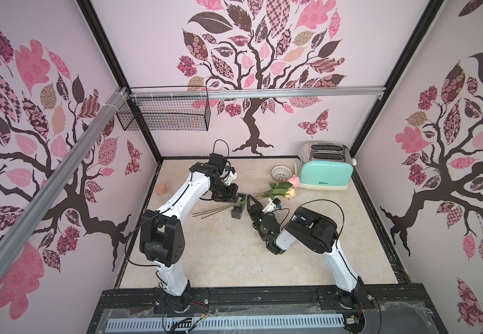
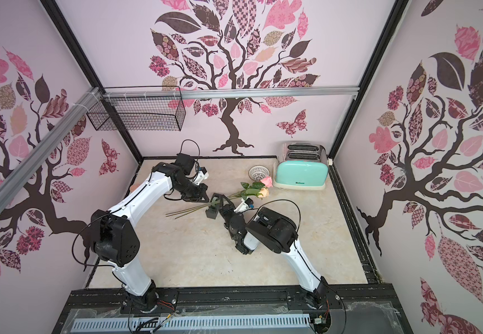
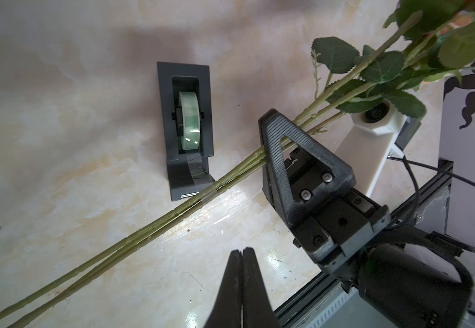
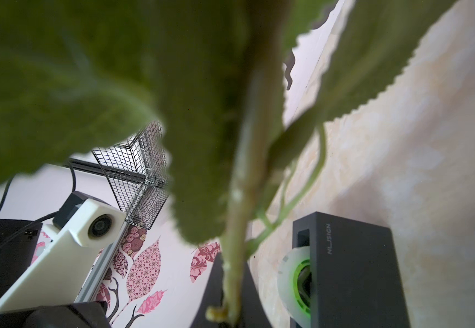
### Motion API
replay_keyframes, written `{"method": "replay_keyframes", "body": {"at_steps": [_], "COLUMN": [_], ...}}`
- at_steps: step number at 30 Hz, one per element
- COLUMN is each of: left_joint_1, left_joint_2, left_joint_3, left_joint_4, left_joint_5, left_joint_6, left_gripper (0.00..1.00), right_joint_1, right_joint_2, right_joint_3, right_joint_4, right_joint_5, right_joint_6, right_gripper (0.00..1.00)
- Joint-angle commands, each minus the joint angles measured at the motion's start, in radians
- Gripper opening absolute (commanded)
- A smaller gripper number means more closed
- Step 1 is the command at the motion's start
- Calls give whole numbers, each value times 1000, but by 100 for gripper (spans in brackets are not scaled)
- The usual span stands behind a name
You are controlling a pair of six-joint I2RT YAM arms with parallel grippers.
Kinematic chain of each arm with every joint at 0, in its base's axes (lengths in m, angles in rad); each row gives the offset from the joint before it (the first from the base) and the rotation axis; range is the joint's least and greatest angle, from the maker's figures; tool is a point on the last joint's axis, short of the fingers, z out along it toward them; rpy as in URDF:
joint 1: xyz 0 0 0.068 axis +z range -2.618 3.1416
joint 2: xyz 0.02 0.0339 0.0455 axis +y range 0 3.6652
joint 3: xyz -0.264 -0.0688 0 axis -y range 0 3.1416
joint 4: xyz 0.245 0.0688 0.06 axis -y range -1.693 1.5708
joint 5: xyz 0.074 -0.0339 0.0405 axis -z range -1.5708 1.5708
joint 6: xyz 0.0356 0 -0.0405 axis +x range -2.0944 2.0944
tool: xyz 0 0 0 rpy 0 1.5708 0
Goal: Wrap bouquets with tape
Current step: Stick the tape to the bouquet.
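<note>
The bouquets (image 1: 280,189) lie slanted across the table in both top views, pink and peach blooms (image 2: 266,186) toward the toaster, long stems (image 3: 134,238) running away to the left. My right gripper (image 1: 252,201) (image 3: 266,133) is shut on the stems mid-length; the right wrist view shows a stem (image 4: 232,284) between its fingers behind blurred leaves. The tape (image 3: 189,119) sits in its black dispenser (image 3: 185,159) (image 4: 352,269) right beside the stems, and a clear strip (image 3: 199,176) runs from its cutter end to them. My left gripper (image 3: 242,251) (image 1: 232,194) hovers shut and empty, near the dispenser.
A mint toaster (image 1: 324,170) and a white mesh bowl (image 1: 281,173) stand at the back right. A black wire basket (image 1: 165,115) hangs on the back rail. A small brown lump (image 1: 163,189) lies by the left wall.
</note>
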Motion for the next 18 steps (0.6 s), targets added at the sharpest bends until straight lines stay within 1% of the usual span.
{"method": "replay_keyframes", "body": {"at_steps": [1, 3, 4, 5, 6, 7, 9, 10, 12, 14, 16, 18], "left_joint_1": [16, 37, 50, 63, 78, 96, 99, 99, 99, 95, 84, 72], "left_joint_2": [-69, -109, -128, -143, -154, -159, -171, -175, -173, -179, -184, -191], "left_joint_3": [15, -37, -76, -107, -140, -160, -195, -215, -236, -280, -311, -331], "left_joint_4": [24, 125, 187, 237, 289, 316, 349, 368, 362, 394, 407, 421], "left_joint_5": [-137, -186, -176, -136, -66, 0, 77, 92, 103, 114, 107, 74], "left_joint_6": [29, 30, 46, 62, 52, 78, 164, 185, 240, 248, 265, 270], "left_gripper": [0, 0, 0, 0, 1, 5, 10, 14, 17, 26, 28, 27], "right_joint_1": [-21, -30, -34, -37, -38, -38, -39, -41, -47, -54, -64, -73], "right_joint_2": [-15, -28, -33, -40, -48, -55, -65, -70, -80, -93, -100, -97], "right_joint_3": [-9, -21, -25, -28, -33, -38, -45, -52, -60, -70, -75, -72], "right_joint_4": [105, 93, 90, 85, 75, 69, 61, 60, 52, 39, 32, 34], "right_joint_5": [-50, -72, -86, -98, -104, -112, -129, -140, -170, -192, -218, -242], "right_joint_6": [-6, 3, 4, 5, 8, 9, 13, 24, 42, 43, 47, 62], "right_gripper": [0, 0, 0, 0, 0, 0, 0, 0, 0, 0, 0, 0]}}
